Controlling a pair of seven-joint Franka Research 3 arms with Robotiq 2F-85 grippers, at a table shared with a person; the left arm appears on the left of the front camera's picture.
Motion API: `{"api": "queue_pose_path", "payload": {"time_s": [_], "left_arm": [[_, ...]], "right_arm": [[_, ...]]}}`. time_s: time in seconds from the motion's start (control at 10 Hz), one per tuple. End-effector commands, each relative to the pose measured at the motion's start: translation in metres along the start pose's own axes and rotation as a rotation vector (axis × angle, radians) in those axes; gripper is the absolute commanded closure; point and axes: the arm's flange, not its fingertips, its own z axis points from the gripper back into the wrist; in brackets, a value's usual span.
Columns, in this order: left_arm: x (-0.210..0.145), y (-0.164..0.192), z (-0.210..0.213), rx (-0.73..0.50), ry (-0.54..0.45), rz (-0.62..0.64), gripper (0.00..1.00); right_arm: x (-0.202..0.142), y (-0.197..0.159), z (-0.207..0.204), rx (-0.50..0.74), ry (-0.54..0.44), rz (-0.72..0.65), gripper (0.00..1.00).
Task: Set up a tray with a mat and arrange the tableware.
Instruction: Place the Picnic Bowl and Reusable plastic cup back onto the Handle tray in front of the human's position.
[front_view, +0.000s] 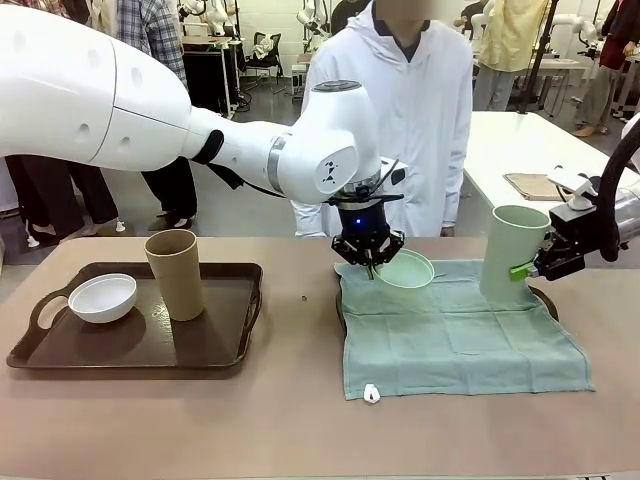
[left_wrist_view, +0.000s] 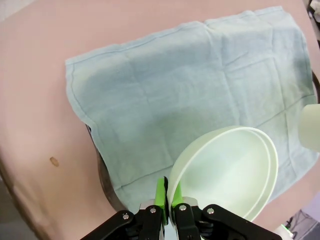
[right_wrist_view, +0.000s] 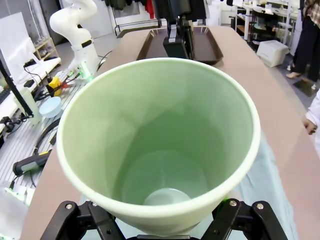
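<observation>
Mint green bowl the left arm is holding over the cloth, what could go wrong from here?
1. The left pincer grips only the thin rim of the mint green round bowl, which hangs tilted; it may slip.
2. The pale green cloth mat lies loose and creased, so setting down could bunch it.
3. The tall mint green tumbler in the right pincer might tip on soft cloth.

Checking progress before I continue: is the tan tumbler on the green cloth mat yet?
No, the tan tumbler stands on the dark brown tray beside the white bowl, apart from the mat.
</observation>
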Motion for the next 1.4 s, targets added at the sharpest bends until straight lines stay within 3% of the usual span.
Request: {"api": "queue_pose_path", "payload": {"time_s": [0.0,0.5,1.3], "left_arm": [[-0.002,0.000,0.001,-0.001,-0.001,-0.004,0.96],[0.012,-0.001,-0.023,-0.049,-0.004,0.009,0.96],[0.019,0.003,-0.057,-0.090,0.049,0.028,0.96]], "right_arm": [[0.006,0.001,0.002,-0.004,-0.018,0.001,0.16],[-0.015,-0.016,-0.030,0.069,0.003,0.151,0.16],[-0.037,-0.034,-0.046,0.094,-0.027,0.119,0.16]]}}
